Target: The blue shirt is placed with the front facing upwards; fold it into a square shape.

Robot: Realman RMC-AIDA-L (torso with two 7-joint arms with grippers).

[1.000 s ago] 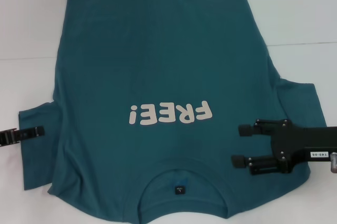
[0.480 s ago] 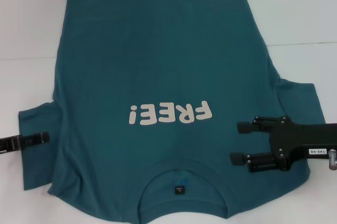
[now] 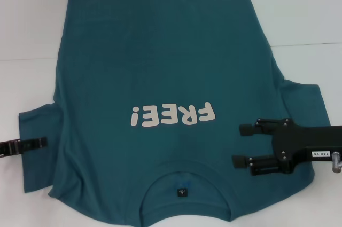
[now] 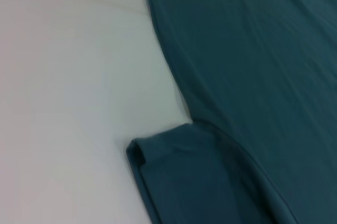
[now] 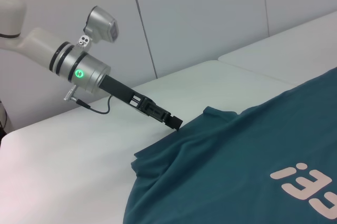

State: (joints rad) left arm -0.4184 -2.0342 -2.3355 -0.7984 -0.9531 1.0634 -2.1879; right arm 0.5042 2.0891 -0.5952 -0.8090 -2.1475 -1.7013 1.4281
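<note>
The blue shirt (image 3: 160,67) lies flat on the white table, front up, with the white "FREE!" lettering (image 3: 172,115) showing and the collar (image 3: 184,179) at the near edge. My left gripper (image 3: 43,142) is open, seen edge-on as one thin bar, its tip over the outer edge of the sleeve (image 3: 37,125) on the left side. It also shows in the right wrist view (image 5: 178,124), at the sleeve's edge. My right gripper (image 3: 239,144) is open and empty, well above the shoulder on the right side, pointing toward the collar. The left wrist view shows the sleeve (image 4: 179,182) lying flat.
The white table (image 3: 32,24) has a seam line (image 3: 304,44) across its far part. The other sleeve (image 3: 302,104) spreads out behind my right gripper. A pale wall (image 5: 210,13) stands beyond the table's left side.
My left gripper has shifted slightly toward the near edge along the sleeve. My right gripper has hardly moved. The shirt has not moved.
</note>
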